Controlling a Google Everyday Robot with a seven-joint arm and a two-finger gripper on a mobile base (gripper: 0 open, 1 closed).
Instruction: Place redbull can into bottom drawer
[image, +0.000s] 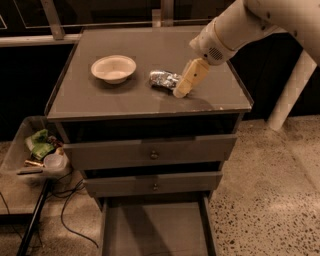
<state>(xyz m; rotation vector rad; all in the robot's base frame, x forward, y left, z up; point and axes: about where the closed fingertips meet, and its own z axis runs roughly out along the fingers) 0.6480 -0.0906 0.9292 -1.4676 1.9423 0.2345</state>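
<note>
Now I am hovering the cream gripper (180, 89) at the right end of the slim silver redbull can (163, 79), apparently lined up for a pick.
The can is lying on its side on the grey cabinet top (150, 102), near the cream round bowl (114, 68), which is showing nothing inside. The deep grey-brown bottom drawer (155, 230) is standing open below and holding nothing yet. I am unable to tell whether the gripper is clenched or released.

Dim, warm light lay over the room. A speckled floor (270, 200) spread past the tabletop's (150, 102) right edge, and a white post (295, 90) leaned there too. Below the left edge sat a cluttered clear bin (12, 150), with black cables (63, 212) trailing underneath. The gripper (181, 91) hung over the right half of the tabletop.
</note>
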